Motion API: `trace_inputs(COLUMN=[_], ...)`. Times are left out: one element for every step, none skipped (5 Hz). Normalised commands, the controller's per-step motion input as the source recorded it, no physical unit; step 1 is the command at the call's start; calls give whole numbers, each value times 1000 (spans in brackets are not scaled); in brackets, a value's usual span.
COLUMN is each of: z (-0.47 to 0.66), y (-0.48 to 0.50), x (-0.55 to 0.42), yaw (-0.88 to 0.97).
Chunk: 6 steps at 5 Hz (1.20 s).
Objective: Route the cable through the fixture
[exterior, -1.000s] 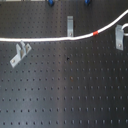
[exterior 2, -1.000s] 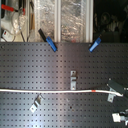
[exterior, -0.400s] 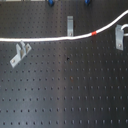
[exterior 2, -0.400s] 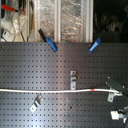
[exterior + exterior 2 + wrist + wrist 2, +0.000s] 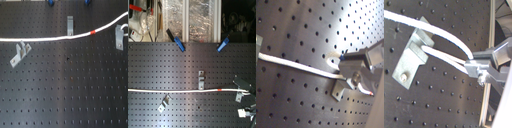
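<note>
The white cable (image 5: 45, 38) lies across the black pegboard, and its red band (image 5: 93, 32) sits right of the middle metal clip (image 5: 70, 25). Past the band it climbs toward the first exterior view's right edge, above the right clip (image 5: 119, 37). Lower left stands another clip (image 5: 19, 53). In the second exterior view the cable (image 5: 178, 91) ends at my gripper (image 5: 244, 89) by the right edge. Both wrist views show the gripper (image 5: 352, 75) (image 5: 477, 70) shut on the cable (image 5: 296, 64), close beside a clip (image 5: 411, 55); two strands (image 5: 444, 32) meet at the fingers.
Two blue clamps (image 5: 178, 42) (image 5: 224, 45) hold the board's far edge in the second exterior view, with clutter and a foil-covered panel (image 5: 203, 20) behind them. The pegboard (image 5: 65, 95) is a grid of holes below the cable.
</note>
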Motion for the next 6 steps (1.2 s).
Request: trace_inputs(z=[162,-2,-51,4,5,4], y=[-176,19,81,75,99,120], x=[-225,-58,-317,-450,-439,-438], yaw=[20,0,-34,-94,-86,-63])
